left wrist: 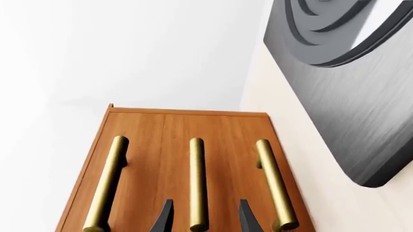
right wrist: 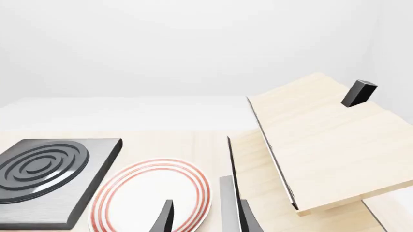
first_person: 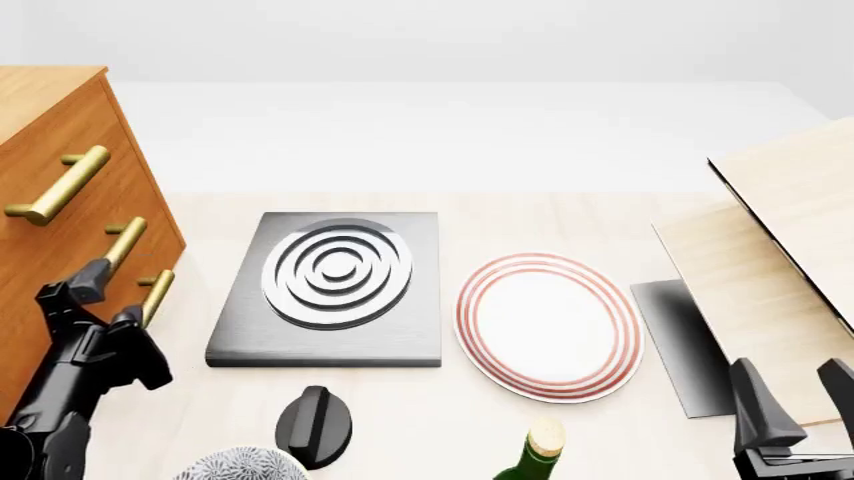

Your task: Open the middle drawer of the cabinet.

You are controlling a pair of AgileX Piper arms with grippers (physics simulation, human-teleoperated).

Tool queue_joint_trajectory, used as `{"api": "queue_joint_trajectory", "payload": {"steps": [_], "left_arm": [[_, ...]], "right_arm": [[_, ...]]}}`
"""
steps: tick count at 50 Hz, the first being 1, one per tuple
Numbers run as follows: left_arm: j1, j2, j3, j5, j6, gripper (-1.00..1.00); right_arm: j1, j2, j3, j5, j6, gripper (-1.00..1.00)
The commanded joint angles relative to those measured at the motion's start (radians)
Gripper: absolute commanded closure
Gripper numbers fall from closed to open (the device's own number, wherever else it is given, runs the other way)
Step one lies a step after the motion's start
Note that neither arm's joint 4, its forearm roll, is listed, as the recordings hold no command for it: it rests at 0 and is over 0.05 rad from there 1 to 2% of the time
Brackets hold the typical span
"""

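The pale wood table (first_person: pixel 561 215) carries a dark hob slab (first_person: pixel 327 290) (ringed). Left of the slab stands the cabinet (first_person: pixel 60 200); right of it a red-rimmed plate (first_person: pixel 547 325), farther right a pale box (first_person: pixel 774 250).

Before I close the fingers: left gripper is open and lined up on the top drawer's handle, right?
Not quite. The left gripper is open, but it straddles the middle drawer's handle, the centre one of three brass bars on the cabinet. The left wrist view shows it.
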Motion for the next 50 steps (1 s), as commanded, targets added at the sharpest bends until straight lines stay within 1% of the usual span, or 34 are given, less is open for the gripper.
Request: {"api": "queue_joint_trajectory", "payload": {"steps": [1,3,5,6,7,8,24,39,46,47,50], "left_arm": [[0.029,0.012,-0.004,-0.004,-0.018,-1.0],[0.015,0.007,-0.007,-0.004,-0.013,-1.0],[0.026,0.015,-0.007,-0.004,-0.017,-1.0],[0.008,0.009,-0.01,-0.004,-0.013,-1.0],[0.025,0.014,-0.009,-0.004,-0.018,-1.0],[0.017,0.012,-0.01,-0.004,-0.014,-1.0],[0.053,0.021,-0.028,-0.004,-0.019,-1.0],[0.063,0.04,-0.047,-0.004,-0.016,-1.0],[0.051,0.043,-0.05,-0.004,-0.018,-1.0],[0.051,0.045,-0.05,-0.004,-0.018,1.0],[0.046,0.045,-0.048,-0.004,-0.023,1.0]], "right_arm": [[0.0,-0.015,0.0,0.011,-0.003,-1.0],[0.0,-0.014,0.0,0.011,-0.004,-1.0],[0.001,-0.015,0.0,0.011,-0.004,-1.0],[0.0,-0.015,0.0,0.011,-0.003,-1.0],[0.0,-0.015,0.0,0.011,-0.003,-1.0],[0.001,-0.015,0.0,0.011,-0.004,-1.0],[0.0,-0.015,0.0,0.011,-0.004,-1.0],[0.001,-0.015,0.0,0.011,-0.004,-1.0],[0.0,-0.015,0.0,0.011,-0.004,-1.0],[0.0,-0.015,0.0,0.011,-0.004,-1.0],[0.0,-0.014,0.0,0.011,-0.004,-1.0]]}}
